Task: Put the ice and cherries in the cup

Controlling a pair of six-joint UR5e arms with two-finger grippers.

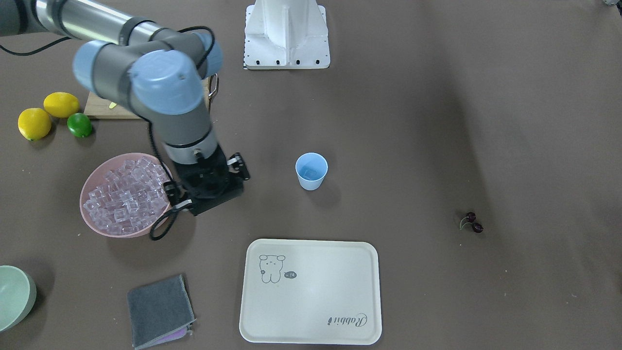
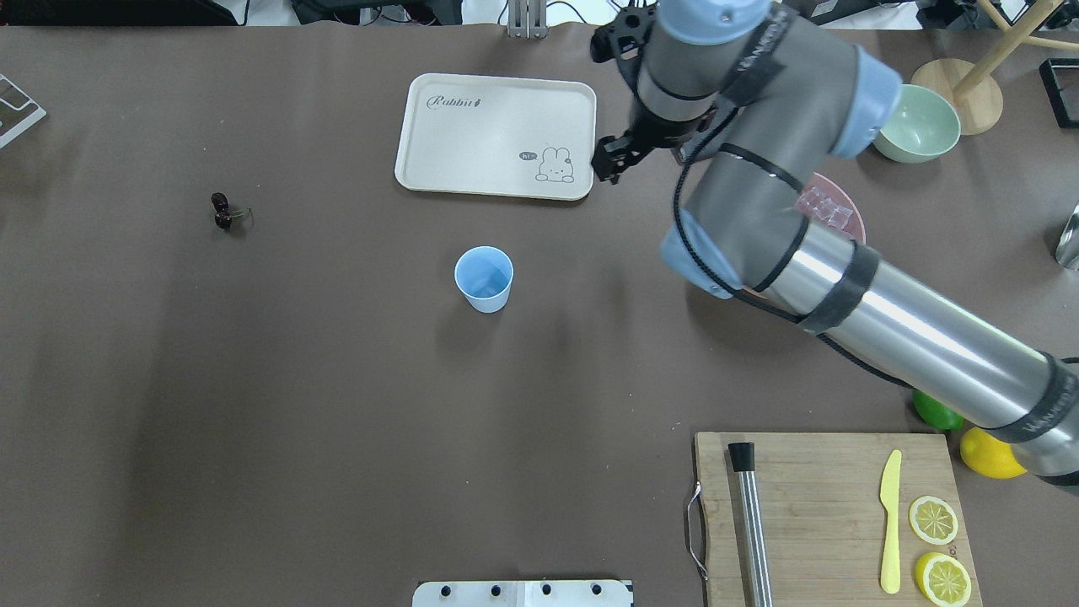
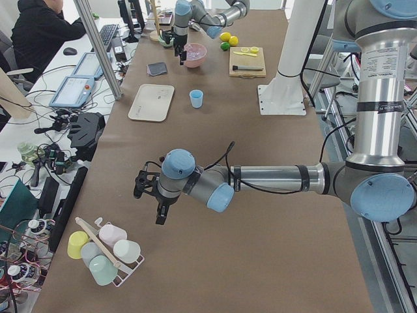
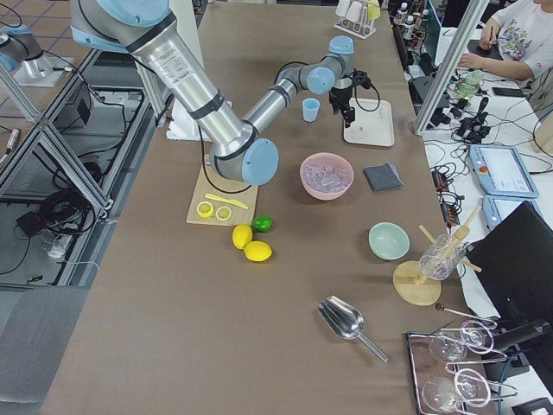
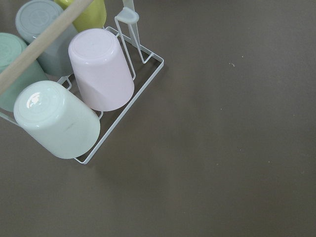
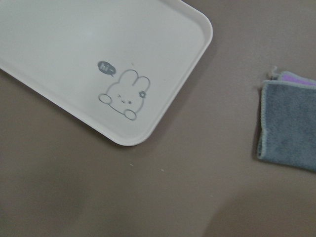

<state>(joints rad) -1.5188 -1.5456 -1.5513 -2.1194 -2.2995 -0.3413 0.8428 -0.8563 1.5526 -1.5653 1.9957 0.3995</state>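
Note:
The light blue cup (image 1: 311, 171) stands upright mid-table; one clear cube seems to lie in it. The ice (image 1: 126, 194) fills a pink bowl (image 1: 83, 206). The two dark cherries (image 1: 471, 222) lie on the bare table far from the cup, also in the overhead view (image 2: 223, 211). My right gripper (image 1: 206, 187) points down beside the pink bowl, on its cup side, jaws spread open; I see nothing in it. My left gripper (image 3: 148, 195) hovers near a cup rack at the table's far end. It shows only in the exterior left view, with its jaws open.
A cream rabbit tray (image 1: 311, 291) lies near the cup, a grey cloth (image 1: 160, 311) beside it. A pale green bowl (image 1: 14, 296), two lemons and a lime (image 1: 79, 125) sit past the pink bowl. A cutting board (image 2: 826, 514) holds a knife and lemon slices. The rack (image 5: 74, 89) holds upturned cups.

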